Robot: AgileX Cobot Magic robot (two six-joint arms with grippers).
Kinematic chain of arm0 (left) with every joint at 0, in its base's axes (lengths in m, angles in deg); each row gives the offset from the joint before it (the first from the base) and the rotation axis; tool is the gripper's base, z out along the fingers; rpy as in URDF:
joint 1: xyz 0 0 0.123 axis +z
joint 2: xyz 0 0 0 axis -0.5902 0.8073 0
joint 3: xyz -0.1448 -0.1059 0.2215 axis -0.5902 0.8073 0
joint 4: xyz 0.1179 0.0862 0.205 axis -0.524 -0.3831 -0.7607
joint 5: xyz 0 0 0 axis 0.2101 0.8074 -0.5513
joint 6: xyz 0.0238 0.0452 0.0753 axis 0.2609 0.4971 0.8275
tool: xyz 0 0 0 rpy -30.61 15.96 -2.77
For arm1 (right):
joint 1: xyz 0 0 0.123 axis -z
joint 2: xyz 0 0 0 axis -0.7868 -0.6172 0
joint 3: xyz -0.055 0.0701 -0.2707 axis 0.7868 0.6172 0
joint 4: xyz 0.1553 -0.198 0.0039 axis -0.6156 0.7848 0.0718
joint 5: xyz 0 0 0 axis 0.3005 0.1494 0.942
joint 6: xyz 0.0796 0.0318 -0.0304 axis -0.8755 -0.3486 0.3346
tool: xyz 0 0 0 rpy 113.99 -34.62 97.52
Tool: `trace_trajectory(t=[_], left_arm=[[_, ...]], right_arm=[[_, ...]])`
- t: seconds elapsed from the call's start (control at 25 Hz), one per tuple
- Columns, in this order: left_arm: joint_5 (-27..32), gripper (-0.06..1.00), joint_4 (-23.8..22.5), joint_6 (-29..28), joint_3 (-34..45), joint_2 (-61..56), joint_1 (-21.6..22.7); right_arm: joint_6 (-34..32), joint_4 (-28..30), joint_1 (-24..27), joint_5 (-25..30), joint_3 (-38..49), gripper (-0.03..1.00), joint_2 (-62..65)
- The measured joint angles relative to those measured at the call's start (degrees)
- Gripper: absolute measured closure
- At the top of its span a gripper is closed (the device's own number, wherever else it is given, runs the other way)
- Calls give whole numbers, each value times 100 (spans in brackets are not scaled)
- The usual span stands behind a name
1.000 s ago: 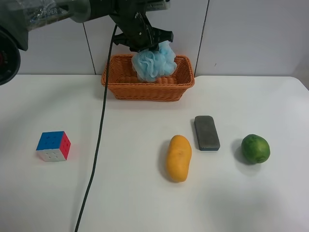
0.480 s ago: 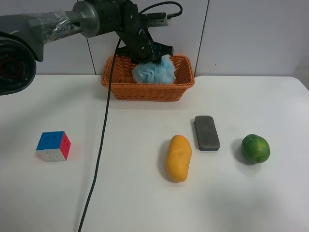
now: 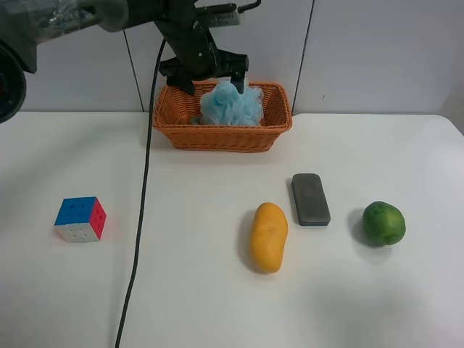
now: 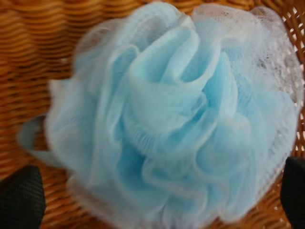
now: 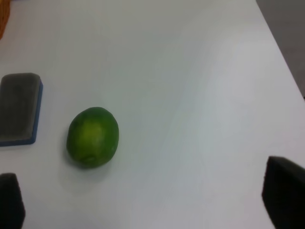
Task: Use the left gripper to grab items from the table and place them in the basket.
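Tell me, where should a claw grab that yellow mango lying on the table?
Probably from straight above, pinching across its short width at the middle. The mango lies flat on the table, longer than wide, so the fingers would close on its long sides. The grey block lies apart from it, leaving room.

I count one basket [image 3: 221,136] and one table [image 3: 181,290]. Of the items I see five in total, and each kind is there only once: one light-blue bath pouf [image 3: 230,105], one puzzle cube [image 3: 80,218], one mango [image 3: 268,236], one dark grey block [image 3: 310,199] and one round green fruit [image 3: 383,222]. One of the five lies inside the basket; four lie on the table. In the high view I count one robot arm [image 3: 145,11] and one black cable [image 3: 141,217]. The right wrist view shows two items, the left wrist view one.
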Motion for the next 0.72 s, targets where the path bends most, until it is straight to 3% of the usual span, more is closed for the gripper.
trace_trajectory(t=[0.36, 0.52, 0.72], left_arm=[[1748, -5, -247, 39, 0, -822, 46], [1932, -5, -266, 276, 43, -1142, 46], [1933, -5, -277, 325, 656, -1721, 46]], right_arm=[[0, 0, 0, 0, 0, -2, 0], [0, 0, 0, 0, 0, -2, 0], [0, 0, 0, 0, 0, -2, 0]])
